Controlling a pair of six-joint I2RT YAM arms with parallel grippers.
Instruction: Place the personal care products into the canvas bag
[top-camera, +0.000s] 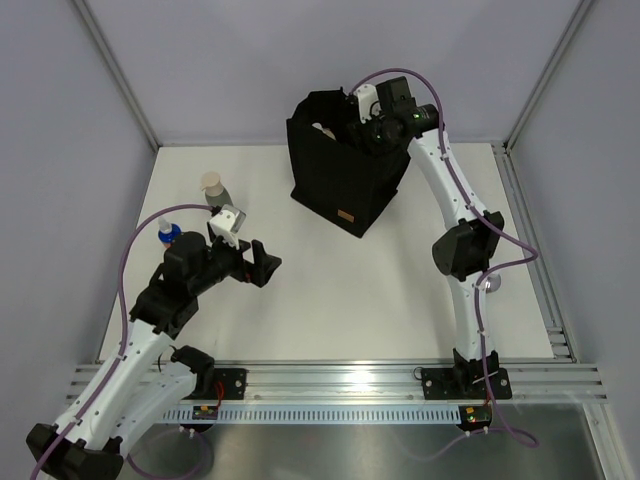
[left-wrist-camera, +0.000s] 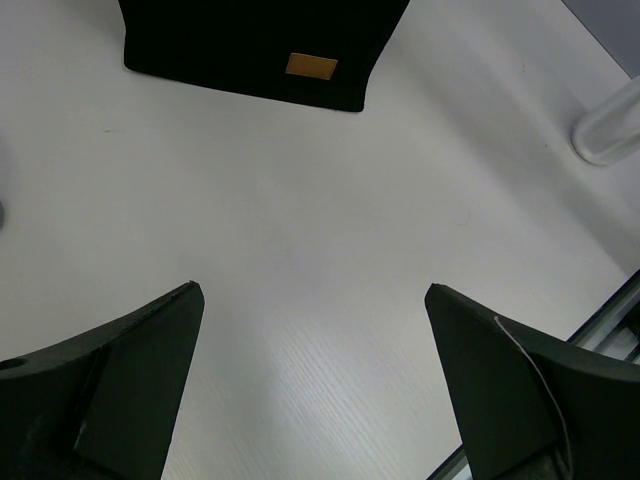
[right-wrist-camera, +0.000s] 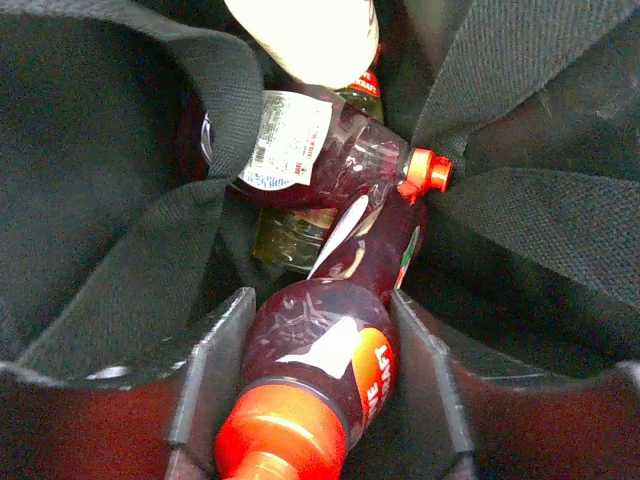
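Top external view: white worktop (top-camera: 330, 300) carries the black canvas bag (top-camera: 345, 165) at back, right of centre. Right pincer (right-wrist-camera: 320, 300) is down in the bag's open top, letting go of a maroon bottle (right-wrist-camera: 320, 370), orange-red cap toward the cam. Under it inside the bag: 2nd maroon bottle (right-wrist-camera: 300, 150) & beige bottle (right-wrist-camera: 310, 30). Left pincer (left-wrist-camera: 310, 290) is spread wide, nothing betw. its fingers, over the worktop's left side. Beyond it stand a grey bottle (top-camera: 213, 187) w/ beige cap & a blue-capped bottle (top-camera: 168, 233), partly hidden by the arm.
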